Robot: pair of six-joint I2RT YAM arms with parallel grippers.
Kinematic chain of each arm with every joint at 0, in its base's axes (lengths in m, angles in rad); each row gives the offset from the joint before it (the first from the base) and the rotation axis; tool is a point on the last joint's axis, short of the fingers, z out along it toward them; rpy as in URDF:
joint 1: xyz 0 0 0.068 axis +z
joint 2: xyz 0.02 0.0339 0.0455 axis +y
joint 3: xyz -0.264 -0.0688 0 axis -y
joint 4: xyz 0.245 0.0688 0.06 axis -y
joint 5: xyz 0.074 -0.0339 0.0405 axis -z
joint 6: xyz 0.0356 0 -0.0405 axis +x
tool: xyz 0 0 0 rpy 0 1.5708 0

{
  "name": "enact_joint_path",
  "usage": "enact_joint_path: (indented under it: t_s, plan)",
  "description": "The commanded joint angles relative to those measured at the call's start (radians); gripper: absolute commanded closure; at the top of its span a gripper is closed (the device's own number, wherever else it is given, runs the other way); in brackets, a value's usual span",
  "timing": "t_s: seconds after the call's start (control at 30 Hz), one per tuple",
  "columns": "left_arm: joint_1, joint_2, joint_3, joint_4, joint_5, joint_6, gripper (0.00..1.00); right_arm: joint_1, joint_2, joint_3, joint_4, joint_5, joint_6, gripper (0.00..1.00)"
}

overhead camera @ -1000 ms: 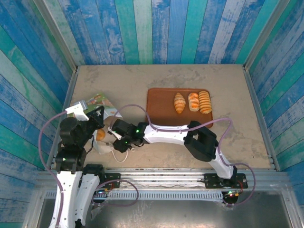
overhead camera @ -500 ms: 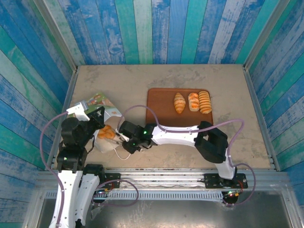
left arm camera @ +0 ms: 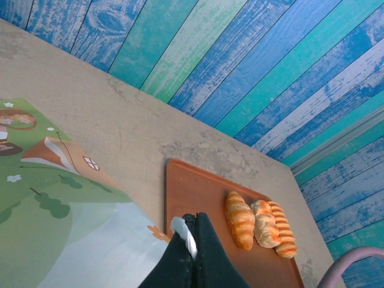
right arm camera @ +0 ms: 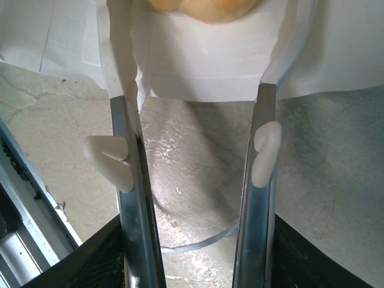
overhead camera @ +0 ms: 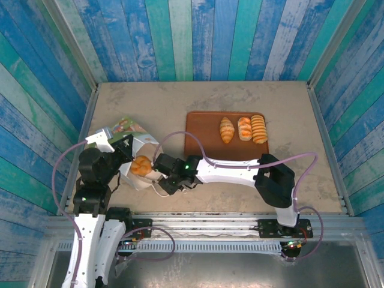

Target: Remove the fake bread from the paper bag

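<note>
As the white paper bag with the green picture [overhead camera: 127, 127] is tipping up more than a second ago, the round golden toy bun [overhead camera: 142, 165] is sliding toward its open mouth and showing more, but it is not out yet. The left gripper [left arm camera: 193, 239] is pinching a white strip of the bag. The right gripper [right arm camera: 195, 99] is backing away from the mouth, spread wide, holding nothing. Three other toy breads [overhead camera: 243, 129] are lying on the flat brown tray [overhead camera: 201, 144] on the sandy desk [overhead camera: 270, 102]. The bun is getting easier to grab.
</note>
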Motion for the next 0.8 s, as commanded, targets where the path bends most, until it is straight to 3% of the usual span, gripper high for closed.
enact_joint_path:
  t_s: [0.0,0.3,0.53,0.77]
  plan:
    - [-0.001,0.008,0.004,0.035,0.024,0.030,1.00,0.005,0.034,0.083,-0.015,-0.001,-0.043,0.42]
    - [-0.002,-0.003,0.001,0.034,0.044,0.026,1.00,-0.009,0.143,0.197,-0.081,-0.016,-0.060,0.43]
    - [-0.001,-0.003,0.004,0.035,0.027,0.026,1.00,-0.007,0.071,0.156,-0.079,-0.029,-0.055,0.57]
    - [-0.002,0.000,-0.005,0.032,0.019,0.010,1.00,-0.004,-0.036,0.058,-0.077,-0.026,-0.038,0.61]
